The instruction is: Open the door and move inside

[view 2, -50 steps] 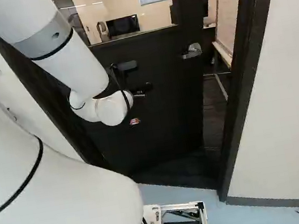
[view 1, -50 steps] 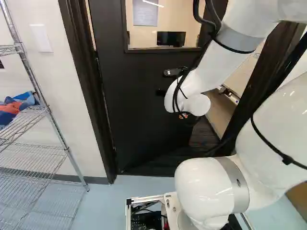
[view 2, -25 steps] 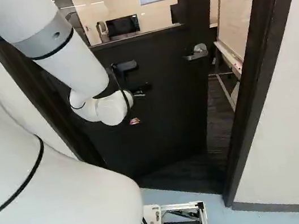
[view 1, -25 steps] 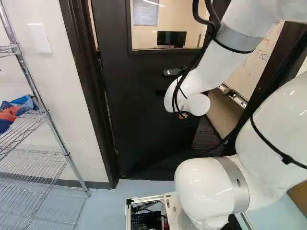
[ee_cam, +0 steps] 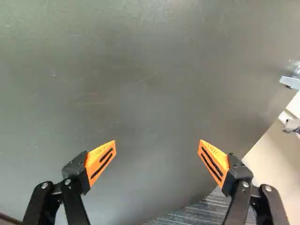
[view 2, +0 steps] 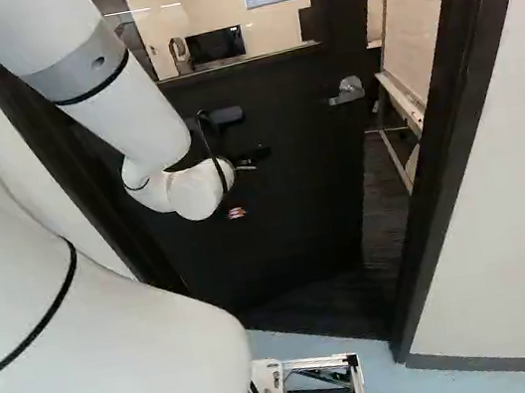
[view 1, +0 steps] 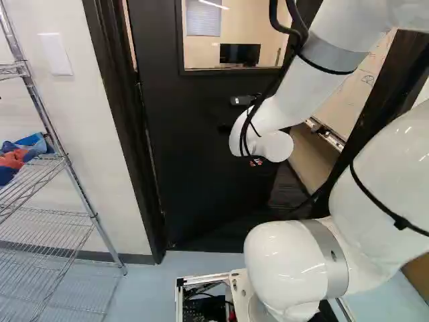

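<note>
Straight ahead of the base, the door (view 2: 302, 190) was seen partly open, swung inward, with a gap left between its free edge and the door frame (view 2: 444, 126) at the right of the right base view. The arm (view 2: 128, 118) was extended toward the door face, below the window (view 1: 228, 40). Jaws spread wide apart, orange pads (ee_cam: 101, 161) angled toward each other, dark door face shown ahead; contact with it could not be told. Lever handle (view 2: 348, 89) was placed near the free edge, outboard of one finger and well clear of it. Dark flooring (view 2: 380, 197) and a whiteboard (view 2: 422, 18) were visible through the gap. Wire rack (view 1: 82, 188) was set against the wall at the left of the left base view, blue and orange cloth (view 1: 12, 159) piled on it.
</note>
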You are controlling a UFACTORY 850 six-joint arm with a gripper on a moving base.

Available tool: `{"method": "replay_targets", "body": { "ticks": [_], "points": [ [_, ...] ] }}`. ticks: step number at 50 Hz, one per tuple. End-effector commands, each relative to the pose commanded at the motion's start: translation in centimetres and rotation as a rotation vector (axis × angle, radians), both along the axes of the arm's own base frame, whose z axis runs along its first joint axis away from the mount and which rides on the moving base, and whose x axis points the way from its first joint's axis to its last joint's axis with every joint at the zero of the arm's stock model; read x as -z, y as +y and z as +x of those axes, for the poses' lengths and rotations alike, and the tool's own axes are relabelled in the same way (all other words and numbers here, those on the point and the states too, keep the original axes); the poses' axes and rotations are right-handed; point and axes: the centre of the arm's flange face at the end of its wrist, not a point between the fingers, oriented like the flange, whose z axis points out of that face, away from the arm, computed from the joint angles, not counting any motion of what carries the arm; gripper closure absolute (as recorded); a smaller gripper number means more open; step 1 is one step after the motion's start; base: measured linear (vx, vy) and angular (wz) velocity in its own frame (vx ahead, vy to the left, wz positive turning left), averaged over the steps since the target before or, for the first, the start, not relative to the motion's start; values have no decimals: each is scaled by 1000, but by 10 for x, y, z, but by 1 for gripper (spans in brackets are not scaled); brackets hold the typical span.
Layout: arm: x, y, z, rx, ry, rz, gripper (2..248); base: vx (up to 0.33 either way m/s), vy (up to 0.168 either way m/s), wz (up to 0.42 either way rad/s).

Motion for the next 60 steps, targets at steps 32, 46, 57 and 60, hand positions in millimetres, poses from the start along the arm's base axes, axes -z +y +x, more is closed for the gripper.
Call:
{"method": "replay_targets", "body": {
  "ticks": [32,46,57,60],
  "points": [
    [0,-14,18,247,-3,143,3,0,0,0],
    [0,-19,31,354,-3,206,3,0,0,0],
    [0,-19,43,385,-3,226,3,0,0,0],
    [0,-18,46,385,-2,227,3,0,0,0]
  ]
}}
